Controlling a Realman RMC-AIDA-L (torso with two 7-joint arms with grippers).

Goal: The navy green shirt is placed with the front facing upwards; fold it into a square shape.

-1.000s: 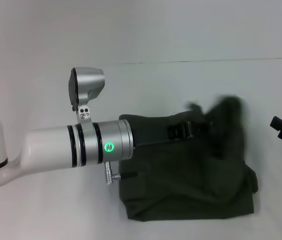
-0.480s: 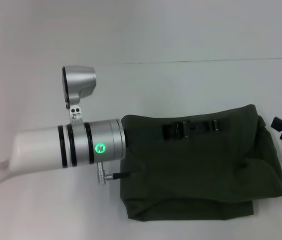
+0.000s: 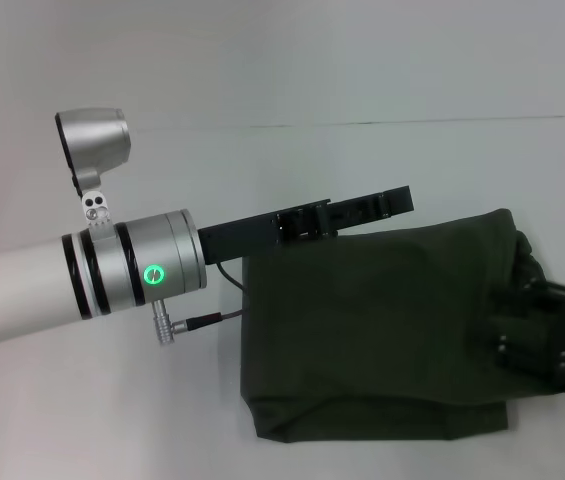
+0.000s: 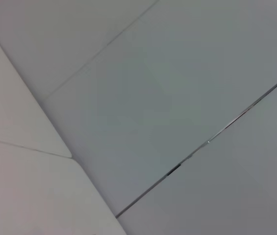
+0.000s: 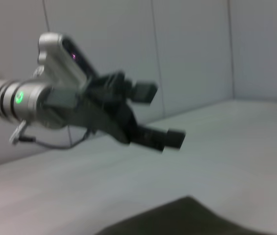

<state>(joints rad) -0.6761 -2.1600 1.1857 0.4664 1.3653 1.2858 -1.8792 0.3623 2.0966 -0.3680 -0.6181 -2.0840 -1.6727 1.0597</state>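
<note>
— Since half a second ago, what has shifted?

— Both arms. Back then the left claw (image 3: 362, 208) lay over the navy green shirt (image 3: 362, 330); now it is pulled back toward the robot's left and raised, reaching only over the garment's far edge. Meanwhile the right claw (image 3: 552, 325) has come in from the right border and now sits at the shirt's right edge, overlapping the fabric.

— Is the left claw gripping anything?

— No. In the right wrist view the left claw (image 5: 160, 115) hangs in the air above the tabletop (image 5: 128, 186), its two fingers spread apart with nothing between them.

— And the right one?

— It is partly open, though it shows only as a dark shape against the cloth.

— Where is the shirt?

— Flat on the white tabletop (image 3: 112, 420), folded into a blocky, roughly square shape with plain green facing up. A lower layer sticks out along the near edge. One corner of the shirt (image 5: 187, 218) also shows in the right wrist view.
</note>
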